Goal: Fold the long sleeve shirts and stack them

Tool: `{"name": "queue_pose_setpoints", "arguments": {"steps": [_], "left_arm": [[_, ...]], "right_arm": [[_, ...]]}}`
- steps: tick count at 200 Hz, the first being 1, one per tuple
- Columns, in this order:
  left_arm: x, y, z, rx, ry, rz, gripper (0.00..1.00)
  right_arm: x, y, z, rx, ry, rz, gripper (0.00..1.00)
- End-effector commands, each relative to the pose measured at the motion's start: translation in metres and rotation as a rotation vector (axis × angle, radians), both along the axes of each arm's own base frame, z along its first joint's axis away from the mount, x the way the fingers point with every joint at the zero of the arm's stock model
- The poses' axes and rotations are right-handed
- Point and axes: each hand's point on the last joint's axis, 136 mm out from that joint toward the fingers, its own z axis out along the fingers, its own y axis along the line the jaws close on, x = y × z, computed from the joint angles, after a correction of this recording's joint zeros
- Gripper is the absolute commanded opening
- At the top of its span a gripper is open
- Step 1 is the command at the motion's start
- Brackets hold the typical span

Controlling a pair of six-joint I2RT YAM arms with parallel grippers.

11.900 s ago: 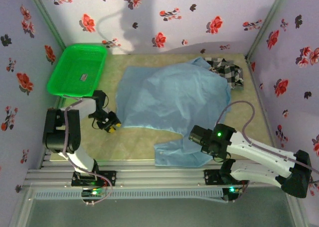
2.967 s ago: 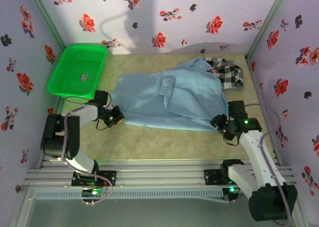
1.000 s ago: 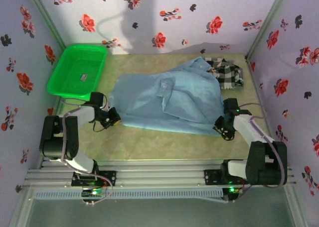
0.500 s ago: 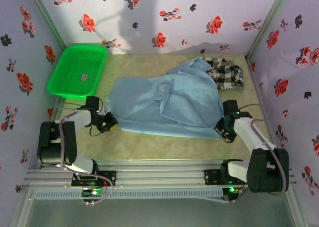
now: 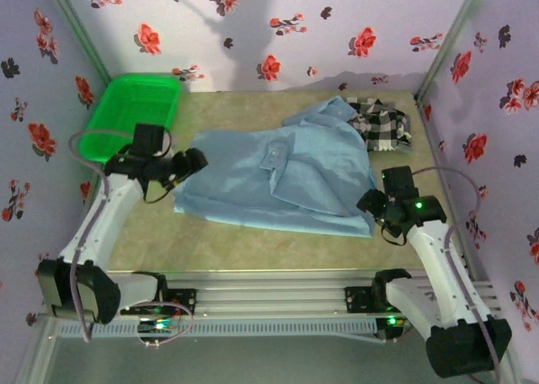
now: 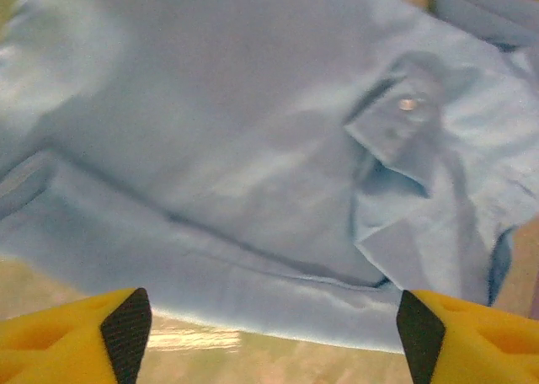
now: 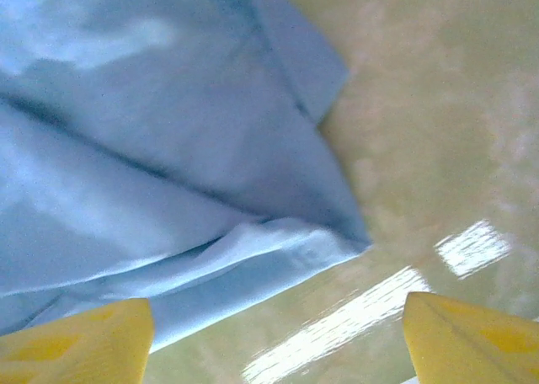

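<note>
Counter (image 5: 253, 245) of pale green runs nearest the arm bases. Just beyond it, the right pincer (image 5: 368, 203) hovers beside the near right corner of the light blue shirt (image 5: 278, 178), jaws spread wide and gripping nothing. From its wrist, that corner lies flat on the counter ahead of the yellow fingertips (image 7: 76, 333). Further back on the left, the left pincer (image 5: 192, 159) hangs over the shirt's left edge, likewise wide apart and holding nothing, with a folded hem and a buttoned flap (image 6: 408, 104) below it. The blue shirt lies rumpled across the middle of the counter. Behind it at the far right sits the checked shirt (image 5: 383, 123), bunched and touching the blue cloth. The green basket (image 5: 139, 110) stands in the far left corner.
</note>
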Motion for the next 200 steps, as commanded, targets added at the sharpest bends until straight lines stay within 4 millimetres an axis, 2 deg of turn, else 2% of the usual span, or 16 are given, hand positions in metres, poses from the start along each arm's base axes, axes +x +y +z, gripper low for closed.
{"name": "queue_pose_setpoints", "arguments": {"steps": [1,8,22,40,65,92,124,168,200], "left_arm": [[0.014,-0.042,-0.013,0.051,0.071,-0.151,0.72],[0.022,-0.062,-0.013,0.04,0.078,-0.205,0.71],[0.035,-0.093,-0.029,0.053,0.12,-0.27,0.63],[0.052,-0.119,-0.056,0.048,0.186,-0.283,0.58],[0.072,-0.142,-0.086,0.048,0.243,-0.27,0.55],[0.084,-0.157,-0.113,0.066,0.281,-0.259,0.52],[0.094,-0.157,-0.144,0.106,0.322,-0.217,0.49],[0.111,-0.172,-0.157,0.072,0.301,-0.188,0.49],[0.115,-0.183,-0.167,0.062,0.297,-0.186,0.49]], "right_arm": [[-0.012,0.017,0.009,0.0,0.042,0.102,0.83],[-0.01,0.023,0.013,0.002,0.031,0.123,0.84],[-0.009,0.03,0.018,-0.004,0.012,0.153,0.85],[-0.009,0.038,0.023,0.001,-0.014,0.181,0.88],[-0.011,0.048,0.027,0.009,-0.041,0.226,0.89],[-0.014,0.052,0.031,0.004,-0.061,0.252,0.91],[-0.016,0.055,0.036,0.022,-0.073,0.262,0.92],[-0.019,0.057,0.041,0.032,-0.083,0.277,0.92],[-0.02,0.058,0.044,0.045,-0.094,0.277,0.92]]}}
